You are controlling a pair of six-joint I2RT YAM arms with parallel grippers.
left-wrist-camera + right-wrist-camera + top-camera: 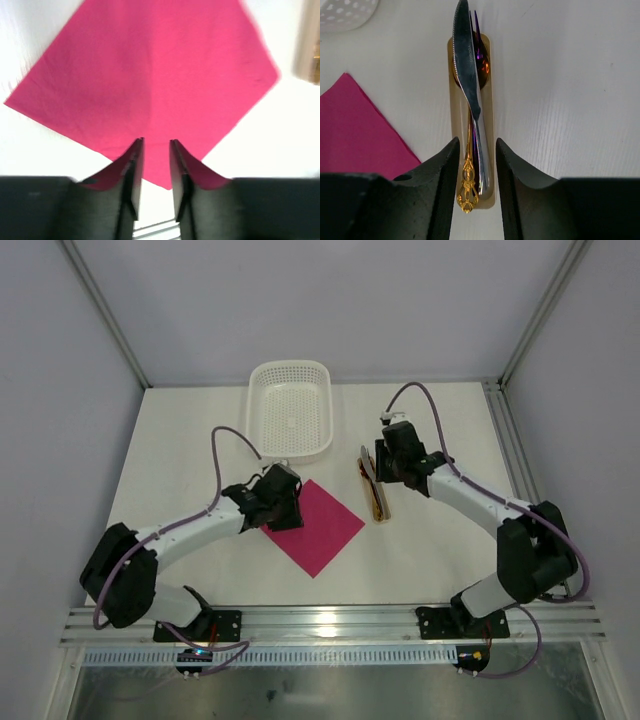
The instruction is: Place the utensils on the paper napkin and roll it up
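Note:
The paper napkin [325, 525] lies flat on the white table as a magenta diamond, and it fills most of the left wrist view [150, 85]. My left gripper [285, 510] hovers over its near-left corner, slightly open [156, 141], with nothing between the fingers. The utensils [375, 490] lie stacked on a beige strip [487, 75]: a grey knife [466, 60] on top, a gold ornate handle [468, 187], and a purple-tinted fork beneath. My right gripper [381, 478] is open [476, 142], with a jaw on each side of the handles and a gap showing on both sides.
A white perforated basket [290, 410] stands at the back of the table, just behind the napkin; its corner shows in the right wrist view [345, 12]. The beige strip's edge appears at the right of the left wrist view [310, 45]. Metal frame rails border the table.

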